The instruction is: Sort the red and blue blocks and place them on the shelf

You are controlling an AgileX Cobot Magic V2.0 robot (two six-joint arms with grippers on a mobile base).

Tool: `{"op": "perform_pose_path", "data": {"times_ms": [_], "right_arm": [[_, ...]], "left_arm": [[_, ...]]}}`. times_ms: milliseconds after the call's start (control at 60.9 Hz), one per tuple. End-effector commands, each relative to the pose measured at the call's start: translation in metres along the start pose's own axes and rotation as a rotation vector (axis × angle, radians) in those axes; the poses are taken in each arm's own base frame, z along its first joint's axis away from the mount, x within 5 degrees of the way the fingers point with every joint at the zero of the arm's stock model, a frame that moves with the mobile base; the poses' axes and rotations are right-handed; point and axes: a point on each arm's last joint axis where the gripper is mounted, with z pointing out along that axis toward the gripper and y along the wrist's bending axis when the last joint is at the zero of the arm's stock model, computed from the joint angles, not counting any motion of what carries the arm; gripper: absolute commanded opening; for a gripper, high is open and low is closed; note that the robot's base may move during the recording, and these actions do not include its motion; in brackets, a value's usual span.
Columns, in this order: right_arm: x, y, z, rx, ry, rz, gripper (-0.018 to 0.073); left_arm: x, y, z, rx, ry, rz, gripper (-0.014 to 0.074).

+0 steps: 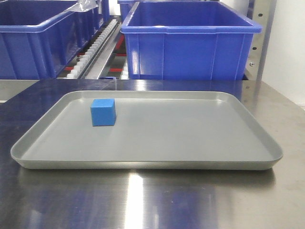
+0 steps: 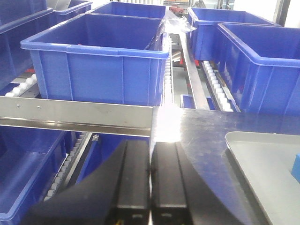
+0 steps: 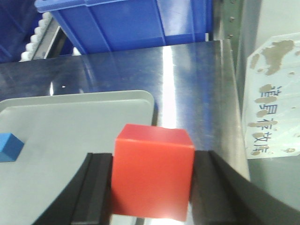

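Clamped in my right jaws, the bright red matte cube awaited shelving; the mid-blue matte cube lay on the shallow grey tray, left jaws closed empty.

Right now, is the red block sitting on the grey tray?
No, the red block is clamped in the right gripper; only the blue block sits on the grey tray.

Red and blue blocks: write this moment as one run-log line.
red block: in right gripper | blue block: on grey tray | left gripper: shut, empty
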Motion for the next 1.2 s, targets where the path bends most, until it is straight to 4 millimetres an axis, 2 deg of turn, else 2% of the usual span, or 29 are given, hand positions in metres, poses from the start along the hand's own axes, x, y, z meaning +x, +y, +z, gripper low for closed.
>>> {"op": "perform_pose_path", "data": {"times_ms": [0,1183], "right_arm": [[-0.0152,0.0034,-0.0065,-0.029,-0.129,0.004,0.0063],[-0.0161,0.0036,-0.0066,-0.032,-0.14,0.004,0.0063]], "left_arm": [[0.0038,0.0008,-0.0003,0.002,-0.061,0.0,0.0137],[0.0038,0.0008,-0.0003,0.002,-0.061,0.0,0.0137]]}}
